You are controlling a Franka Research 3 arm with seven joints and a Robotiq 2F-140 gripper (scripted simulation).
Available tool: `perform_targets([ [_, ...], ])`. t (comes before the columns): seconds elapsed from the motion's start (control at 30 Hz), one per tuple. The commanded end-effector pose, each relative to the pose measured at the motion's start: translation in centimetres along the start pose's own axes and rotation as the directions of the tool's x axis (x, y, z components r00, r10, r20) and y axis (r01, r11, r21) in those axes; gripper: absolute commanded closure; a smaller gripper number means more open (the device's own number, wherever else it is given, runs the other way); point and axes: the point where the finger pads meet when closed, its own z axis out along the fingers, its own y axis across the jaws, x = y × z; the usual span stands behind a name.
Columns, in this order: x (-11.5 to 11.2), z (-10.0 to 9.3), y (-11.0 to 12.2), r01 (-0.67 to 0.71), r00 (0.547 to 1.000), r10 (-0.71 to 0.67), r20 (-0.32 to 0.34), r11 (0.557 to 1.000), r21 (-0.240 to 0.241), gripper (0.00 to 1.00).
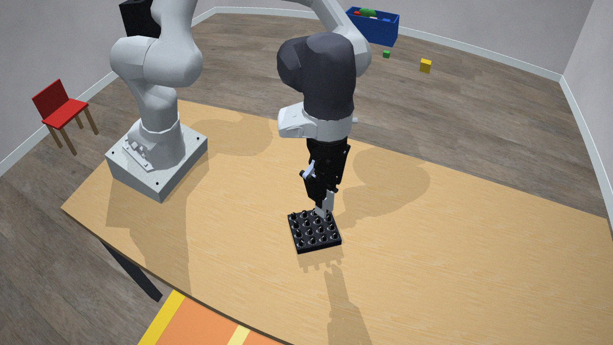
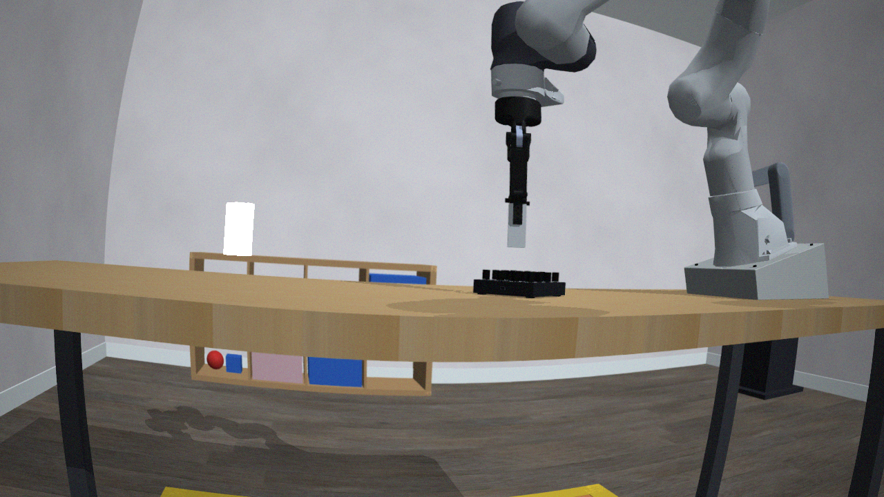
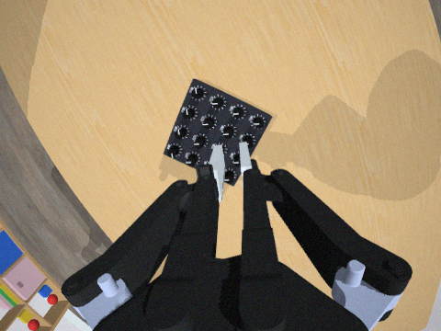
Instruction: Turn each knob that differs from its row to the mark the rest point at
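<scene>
The black knob box (image 1: 319, 248) (image 2: 546, 290) (image 3: 203, 107) stands flat on the table. Its names cannot be made out in the wrist view. A small mark that may be the socket shows on its left face in the exterior view. White lines show on several knobs, many toward the left in the wrist view; their exact marks are too small to read. My gripper (image 1: 324, 214) (image 2: 516, 246) (image 3: 231, 155) is slightly open and empty, fingers pointing down above the box without touching it. In the wrist view, its fingers hide parts of the lower-right knobs.
The wooden table (image 1: 449, 257) (image 2: 309, 302) (image 3: 115, 69) carries the arm's base (image 1: 160, 184) (image 2: 719, 281). In the top view the base is left of and behind the box. A shelf, a red chair (image 1: 66, 113) and a blue bin (image 1: 372, 32) stand off the table.
</scene>
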Motion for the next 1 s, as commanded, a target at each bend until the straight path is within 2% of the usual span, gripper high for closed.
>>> perform_targets([
  [0.0,-0.3,-0.2,-0.5,0.155,0.988,-0.155,0.014,0.988,0.002,0.88],
  [0.2,-0.3,-0.2,-0.7,0.215,0.977,-0.215,0.014,0.977,0.004,0.88],
  [0.7,-0.4,-0.5,-1.6,0.457,0.889,-0.457,0.014,0.89,0.01,0.88],
  [0.77,-0.4,-0.5,-1.6,0.457,0.889,-0.457,0.014,0.89,0.01,0.88],
  [0.8,-0.5,-0.5,-1.7,0.493,0.87,-0.493,0.013,0.87,0.011,0.88],
  [0.97,-0.5,-0.6,-2.0,0.561,0.828,-0.561,0.012,0.828,0.012,0.88],
])
